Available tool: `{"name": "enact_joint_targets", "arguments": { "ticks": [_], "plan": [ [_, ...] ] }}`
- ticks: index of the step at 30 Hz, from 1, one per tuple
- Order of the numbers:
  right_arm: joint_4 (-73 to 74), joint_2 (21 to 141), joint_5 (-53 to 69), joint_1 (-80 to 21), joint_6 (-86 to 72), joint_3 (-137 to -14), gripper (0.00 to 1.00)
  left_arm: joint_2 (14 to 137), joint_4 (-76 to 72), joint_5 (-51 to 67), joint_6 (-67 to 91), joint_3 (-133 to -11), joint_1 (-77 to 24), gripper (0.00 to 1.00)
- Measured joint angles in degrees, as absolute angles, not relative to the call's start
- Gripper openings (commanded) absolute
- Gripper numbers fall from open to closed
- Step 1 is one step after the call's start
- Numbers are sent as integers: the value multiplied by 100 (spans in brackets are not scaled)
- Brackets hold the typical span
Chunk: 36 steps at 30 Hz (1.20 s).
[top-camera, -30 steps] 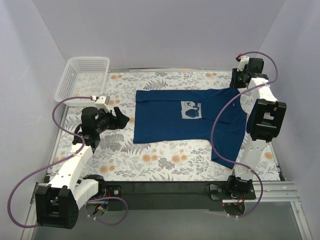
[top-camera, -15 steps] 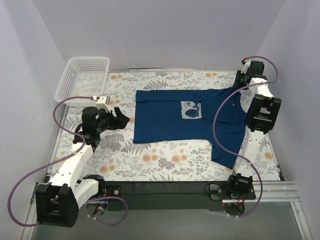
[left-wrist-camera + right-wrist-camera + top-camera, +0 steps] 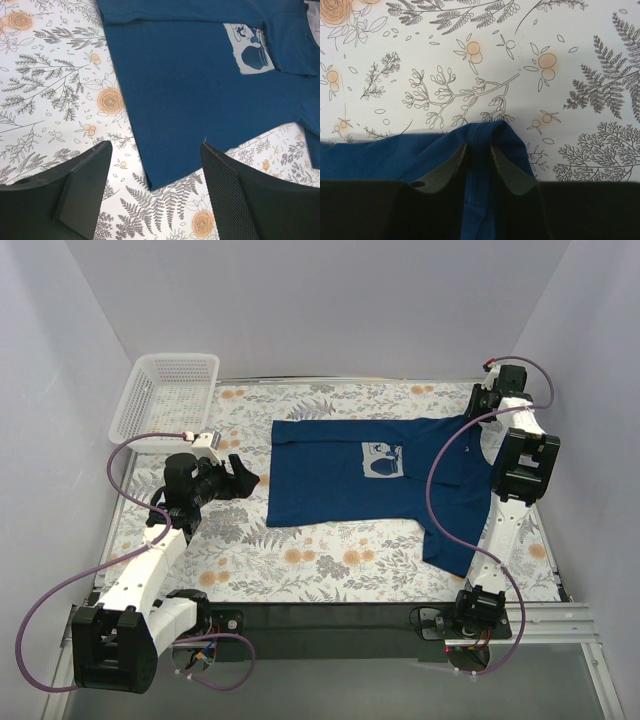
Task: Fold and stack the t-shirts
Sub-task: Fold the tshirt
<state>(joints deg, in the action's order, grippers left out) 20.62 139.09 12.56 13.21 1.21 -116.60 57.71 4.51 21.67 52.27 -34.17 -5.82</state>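
A white plastic mesh basket (image 3: pixel 165 390) stands at the far left corner of a tablecloth (image 3: pixel 330 560) printed with grey ferns and orange flowers, plain pale walls (image 3: pixel 330 310) rising behind and to both sides.

Plain pale walls (image 3: pixel 330 310) close in the bench (image 3: pixel 300 570) at 9, 12 and 3 o'clock. A white cloth (image 3: pixel 50 75) printed with grey ferns and orange flowers covers it. A white mesh basket (image 3: pixel 165 390) sits at 10 o'clock. A dark strip (image 3: pixel 330 618) and a metal rail (image 3: pixel 560 615) run along 6 o'clock. The light is soft and even.
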Motion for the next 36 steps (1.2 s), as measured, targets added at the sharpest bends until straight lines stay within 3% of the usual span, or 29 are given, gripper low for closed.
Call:
{"name": "enact_joint_targets", "arguments": {
  "ticks": [2,3,5,16,21,24,29,36],
  "plan": [
    [2095,13935,1256,1323,110,-11660,20,5778,451,2167,5227,-3417,-585,66],
    [2102,13937,1253,1323,106,-11660,9,5782,454,2167,5227,-3417,-585,66],
    [2104,13937,1249,1326,104,-11660,1,5789,454,2167,5227,-3417,-585,66],
    [2099,13937,908,1339,248,-11660,2,5815,454,2167,5227,-3417,-585,66],
    [2091,13937,757,1339,451,-11660,37,5863,454,2167,5227,-3417,-585,66],
    [2088,13933,740,1341,622,-11660,50,5874,451,2167,5225,-3417,-585,66],
    [2045,13673,742,1334,945,-11415,65,5911,451,2167,5227,-3417,-585,66],
    [1881,12073,733,1129,1844,-10027,83,6025,523,2233,5422,-3446,-585,66]
  ]
}}
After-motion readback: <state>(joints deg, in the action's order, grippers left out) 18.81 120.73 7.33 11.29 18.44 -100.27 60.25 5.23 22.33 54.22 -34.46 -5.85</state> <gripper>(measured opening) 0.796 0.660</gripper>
